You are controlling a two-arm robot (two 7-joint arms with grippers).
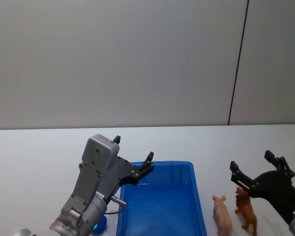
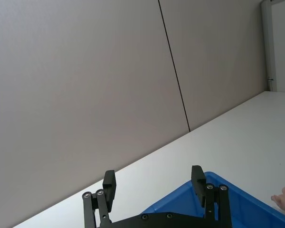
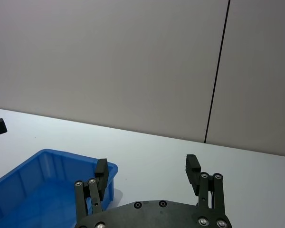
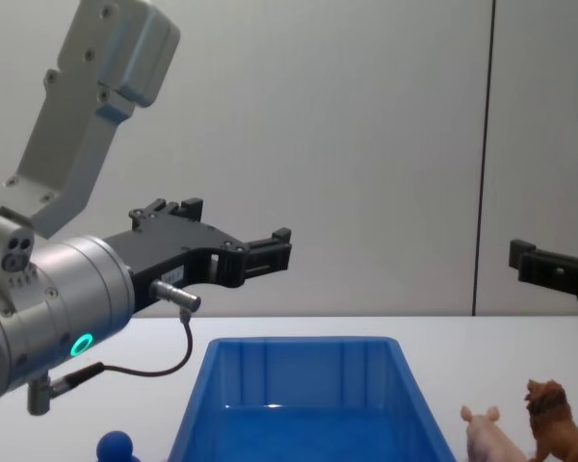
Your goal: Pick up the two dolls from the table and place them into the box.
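Observation:
The pale pink pig doll (image 1: pixel 222 214) and the brown lion doll (image 1: pixel 246 209) stand side by side on the white table (image 1: pixel 39 147), just right of the blue box (image 1: pixel 162 164). In the chest view the pig (image 4: pixel 486 438) and lion (image 4: pixel 554 423) stand to the right of the box (image 4: pixel 299 385). My left gripper (image 1: pixel 133 148) hovers open and empty above the box's far left corner. The right gripper (image 1: pixel 251 160) is open and empty too, raised just beyond and above the lion. The right wrist view shows its fingers (image 3: pixel 192 164) spread, with the box (image 3: pixel 42 180) off to one side.
A small blue round-topped object (image 1: pixel 99 226) sits on the table left of the box, under my left arm; the chest view shows it (image 4: pixel 116 445) too. A plain wall rises behind the table. The tabletop is bare beyond the box and to the far right.

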